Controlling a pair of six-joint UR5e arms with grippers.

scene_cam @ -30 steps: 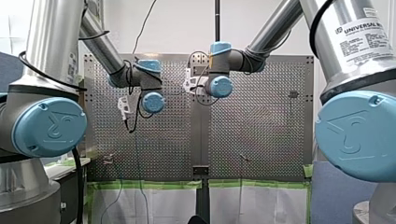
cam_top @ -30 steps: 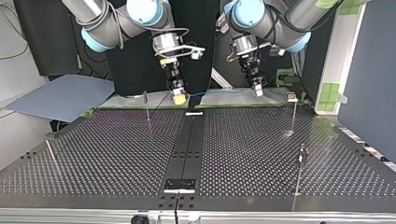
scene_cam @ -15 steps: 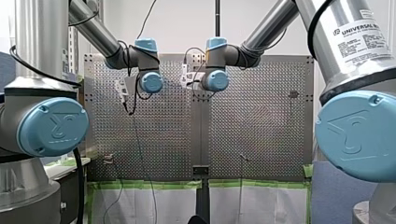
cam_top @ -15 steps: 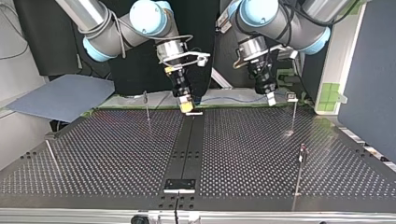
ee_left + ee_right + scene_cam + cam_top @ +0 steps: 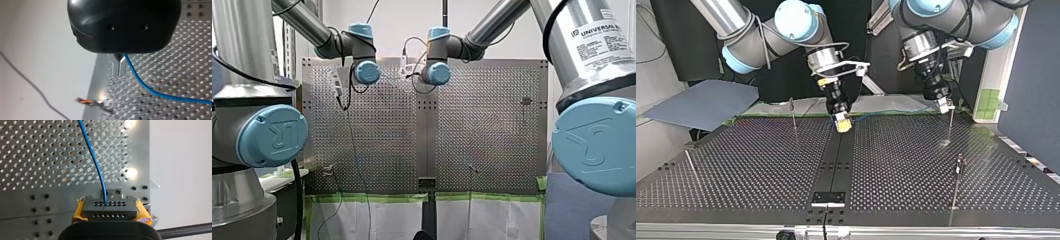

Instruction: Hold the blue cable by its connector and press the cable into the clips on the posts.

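Two grippers, both clamped, one cable strung between them. My right gripper (image 5: 109, 212) has its yellow pads (image 5: 78, 210) pinched on the ends of the dark grey connector (image 5: 109, 207). The blue cable (image 5: 93, 157) leaves the connector's face and runs ahead over the perforated table (image 5: 37, 157). In the top view my right gripper (image 5: 842, 125) is tilted, its tip low over the table's dark centre strip (image 5: 836, 160), near the edge closest to the arm bases. My left gripper (image 5: 119, 71) has its metal fingers (image 5: 115, 66) pressed together on the blue cable (image 5: 150, 91), which comes out beside the fingertips and sweeps away above the holes. In the top view my left gripper (image 5: 944, 104) sits at the top of a thin post (image 5: 950, 125) at the view's right. Cannot tell whether the cable sits in that post's clip, since the gripper covers it. The blue cable (image 5: 896, 112) spans from the yellow pads to my left gripper, slightly slack, just above the table edge. A second post (image 5: 793, 114) stands upright at the view's left of my right gripper, apart from it. A third post (image 5: 958, 172) stands nearer the camera at the right, clear of the cable. The left wrist view shows a blurred orange-red tip (image 5: 86, 101) ahead of the fingers.
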